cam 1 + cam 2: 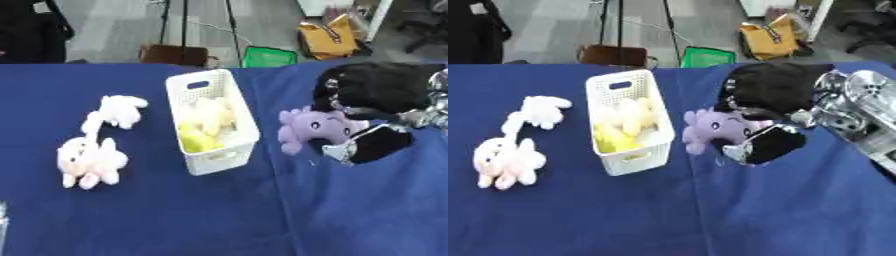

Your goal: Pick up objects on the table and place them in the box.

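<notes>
A white slotted box [204, 86] stands mid-table with yellow and cream plush toys [208, 125] inside. To its right a purple plush toy [308, 128] is held up off the table. My right hand [378, 143] reaches in from the right, and its black and silver fingers [742, 148] curl round the toy's right side. A white plush toy [118, 111] and a pink plush toy [89, 162] lie on the blue cloth left of the box. Of my left hand [3, 225] only a grey sliver shows, at the lower left edge.
The blue table cloth [219, 215] stretches wide in front of the box. My right arm's silver joints [855, 107] hang over the table's right side. Beyond the far edge stand a green crate [268, 57], a yellow bag [328, 37] and a brown box [173, 54].
</notes>
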Action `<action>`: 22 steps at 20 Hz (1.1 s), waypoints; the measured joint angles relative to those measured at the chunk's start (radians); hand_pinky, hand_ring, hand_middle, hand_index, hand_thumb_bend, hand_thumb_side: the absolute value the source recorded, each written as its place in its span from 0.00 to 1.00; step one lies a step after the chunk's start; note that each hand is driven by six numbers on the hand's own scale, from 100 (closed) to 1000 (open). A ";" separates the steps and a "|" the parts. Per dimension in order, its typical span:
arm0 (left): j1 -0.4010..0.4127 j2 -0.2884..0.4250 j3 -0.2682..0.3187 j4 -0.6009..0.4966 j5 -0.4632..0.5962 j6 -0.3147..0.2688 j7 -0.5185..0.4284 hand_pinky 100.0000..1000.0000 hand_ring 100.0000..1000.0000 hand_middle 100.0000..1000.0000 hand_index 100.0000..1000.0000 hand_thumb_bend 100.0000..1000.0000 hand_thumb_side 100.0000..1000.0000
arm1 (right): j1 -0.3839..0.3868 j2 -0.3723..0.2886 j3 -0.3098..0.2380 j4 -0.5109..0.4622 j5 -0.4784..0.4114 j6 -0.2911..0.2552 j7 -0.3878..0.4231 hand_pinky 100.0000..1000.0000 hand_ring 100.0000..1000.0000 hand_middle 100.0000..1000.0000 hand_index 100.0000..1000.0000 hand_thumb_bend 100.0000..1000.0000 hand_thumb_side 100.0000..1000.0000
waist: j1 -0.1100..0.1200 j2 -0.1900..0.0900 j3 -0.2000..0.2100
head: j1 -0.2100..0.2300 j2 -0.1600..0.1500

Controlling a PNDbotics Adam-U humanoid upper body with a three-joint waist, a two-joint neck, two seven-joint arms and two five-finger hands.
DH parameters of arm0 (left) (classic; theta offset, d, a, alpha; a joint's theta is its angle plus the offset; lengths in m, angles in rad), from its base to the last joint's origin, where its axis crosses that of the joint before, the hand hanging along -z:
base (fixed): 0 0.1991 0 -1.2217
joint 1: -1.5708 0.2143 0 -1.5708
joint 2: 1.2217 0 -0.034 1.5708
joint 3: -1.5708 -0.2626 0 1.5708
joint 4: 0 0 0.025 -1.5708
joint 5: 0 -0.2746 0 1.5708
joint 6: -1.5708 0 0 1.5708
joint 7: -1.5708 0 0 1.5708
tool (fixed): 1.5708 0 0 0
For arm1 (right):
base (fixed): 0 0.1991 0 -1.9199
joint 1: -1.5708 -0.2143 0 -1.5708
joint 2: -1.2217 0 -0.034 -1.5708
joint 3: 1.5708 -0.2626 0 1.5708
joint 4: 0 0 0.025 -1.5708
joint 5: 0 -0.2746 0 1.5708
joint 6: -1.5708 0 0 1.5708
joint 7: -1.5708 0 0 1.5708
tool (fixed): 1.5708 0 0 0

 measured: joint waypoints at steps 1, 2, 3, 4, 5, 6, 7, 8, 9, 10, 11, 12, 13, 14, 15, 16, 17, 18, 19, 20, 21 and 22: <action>0.000 0.000 0.000 0.000 0.000 0.001 -0.001 0.48 0.48 0.69 0.72 0.00 0.47 | -0.020 0.002 -0.004 0.000 -0.003 0.005 0.002 0.89 0.74 0.36 0.59 0.05 0.78 | 0.000 -0.001 0.002 | 0.000 0.000; 0.000 0.000 0.000 0.000 0.000 0.002 -0.002 0.48 0.48 0.69 0.72 0.00 0.47 | -0.041 0.007 -0.006 0.003 -0.006 0.010 0.006 0.89 0.74 0.36 0.59 0.05 0.78 | 0.000 -0.002 0.004 | -0.001 0.000; 0.001 0.000 0.000 0.000 0.000 0.002 -0.002 0.48 0.48 0.69 0.72 0.00 0.47 | -0.064 0.017 -0.008 0.011 -0.007 0.013 0.009 0.89 0.74 0.36 0.59 0.05 0.78 | 0.000 -0.002 0.006 | -0.001 0.000; 0.001 0.000 0.000 0.000 0.000 0.002 -0.003 0.48 0.48 0.69 0.72 0.00 0.47 | -0.082 0.029 -0.008 0.023 -0.007 0.016 0.012 0.89 0.74 0.36 0.59 0.05 0.78 | -0.001 -0.002 0.006 | -0.001 0.000; 0.001 0.000 0.000 0.000 0.000 0.002 -0.003 0.48 0.48 0.69 0.72 0.00 0.47 | -0.095 0.039 -0.008 0.036 -0.007 0.016 0.013 0.89 0.74 0.35 0.59 0.07 0.79 | -0.001 -0.002 0.006 | -0.002 0.000; 0.001 0.000 0.000 0.000 0.000 0.002 -0.003 0.48 0.48 0.69 0.72 0.00 0.47 | -0.113 0.053 -0.008 0.054 -0.007 0.018 0.016 0.89 0.74 0.35 0.59 0.07 0.79 | 0.000 -0.002 0.009 | -0.003 0.000; 0.002 0.000 0.000 0.000 0.000 0.002 -0.004 0.48 0.48 0.69 0.72 0.00 0.47 | -0.139 0.072 -0.008 0.080 -0.007 0.020 0.019 0.89 0.73 0.35 0.58 0.07 0.79 | 0.000 -0.003 0.014 | -0.005 0.000; 0.002 0.000 0.000 0.000 0.000 0.002 -0.004 0.48 0.48 0.69 0.72 0.00 0.47 | -0.167 0.097 -0.005 0.110 -0.006 0.020 0.022 0.89 0.73 0.35 0.58 0.07 0.79 | 0.000 -0.003 0.017 | -0.006 0.000; 0.002 0.000 0.000 0.000 0.001 0.002 -0.004 0.48 0.48 0.69 0.72 0.00 0.47 | -0.192 0.121 -0.002 0.142 -0.005 0.019 0.024 0.89 0.73 0.35 0.58 0.09 0.79 | 0.000 -0.003 0.018 | -0.007 0.000; 0.002 0.000 0.000 0.000 0.001 0.002 -0.005 0.48 0.48 0.69 0.72 0.00 0.47 | -0.212 0.145 -0.001 0.175 -0.003 0.017 0.025 0.89 0.73 0.35 0.58 0.09 0.79 | 0.000 -0.004 0.019 | -0.010 0.000; 0.002 0.000 -0.001 0.000 0.001 0.002 -0.005 0.48 0.48 0.69 0.72 0.00 0.47 | -0.230 0.167 -0.001 0.209 0.001 0.014 0.025 0.88 0.73 0.35 0.58 0.09 0.80 | 0.001 -0.004 0.022 | -0.012 0.000; 0.002 0.000 -0.001 0.000 0.002 0.002 -0.005 0.48 0.48 0.69 0.72 0.00 0.47 | -0.245 0.188 0.000 0.241 0.005 0.009 0.024 0.88 0.73 0.35 0.58 0.09 0.80 | 0.001 -0.004 0.023 | -0.014 0.000; 0.002 0.000 -0.001 0.000 0.002 0.002 -0.005 0.48 0.48 0.69 0.72 0.00 0.47 | -0.257 0.207 0.001 0.270 0.011 0.004 0.022 0.88 0.73 0.35 0.58 0.10 0.80 | 0.001 -0.004 0.024 | -0.015 0.000; 0.002 0.000 -0.001 0.000 0.002 0.002 -0.005 0.48 0.48 0.69 0.72 0.00 0.47 | -0.268 0.223 0.001 0.299 0.017 -0.001 0.018 0.88 0.73 0.35 0.58 0.10 0.80 | 0.001 -0.004 0.026 | -0.017 0.000; 0.002 0.000 -0.001 0.000 0.002 0.002 -0.006 0.48 0.48 0.69 0.72 0.00 0.47 | -0.279 0.240 0.001 0.329 0.025 -0.006 0.014 0.88 0.72 0.34 0.57 0.12 0.80 | 0.002 -0.004 0.028 | -0.019 0.000; 0.002 0.000 -0.001 0.000 0.003 0.001 -0.006 0.48 0.48 0.69 0.72 0.00 0.47 | -0.291 0.259 0.000 0.362 0.034 -0.010 0.011 0.88 0.72 0.34 0.57 0.12 0.79 | 0.002 -0.004 0.032 | -0.023 0.000; 0.002 0.000 -0.003 0.000 0.004 0.001 -0.007 0.48 0.48 0.69 0.72 0.00 0.47 | -0.306 0.281 -0.002 0.401 0.044 -0.015 0.008 0.88 0.72 0.34 0.57 0.12 0.79 | 0.003 -0.004 0.037 | -0.025 0.000; 0.002 0.000 -0.005 0.000 0.005 0.000 -0.007 0.48 0.48 0.69 0.72 0.00 0.47 | -0.320 0.306 -0.005 0.441 0.054 -0.022 0.005 0.88 0.72 0.34 0.57 0.12 0.80 | 0.003 -0.004 0.041 | -0.029 0.000; 0.002 0.000 -0.006 0.000 0.007 0.000 -0.008 0.48 0.48 0.69 0.72 0.00 0.47 | -0.333 0.330 -0.010 0.482 0.065 -0.029 0.000 0.88 0.72 0.33 0.57 0.12 0.79 | 0.003 -0.004 0.043 | -0.032 0.000; 0.002 -0.001 -0.007 0.000 0.009 -0.001 -0.008 0.48 0.48 0.69 0.72 0.00 0.47 | -0.343 0.352 -0.015 0.521 0.079 -0.036 -0.007 0.88 0.71 0.33 0.56 0.13 0.79 | 0.003 -0.004 0.045 | -0.034 0.000; 0.002 -0.001 -0.007 0.000 0.010 -0.001 -0.009 0.48 0.48 0.69 0.72 0.00 0.47 | -0.351 0.373 -0.022 0.559 0.094 -0.044 -0.015 0.88 0.71 0.33 0.56 0.12 0.78 | 0.004 -0.004 0.049 | -0.037 0.000; 0.002 -0.001 -0.007 0.000 0.010 -0.002 -0.010 0.48 0.48 0.69 0.72 0.00 0.47 | -0.359 0.393 -0.029 0.595 0.111 -0.052 -0.024 0.88 0.71 0.33 0.56 0.14 0.79 | 0.004 -0.003 0.051 | -0.040 0.000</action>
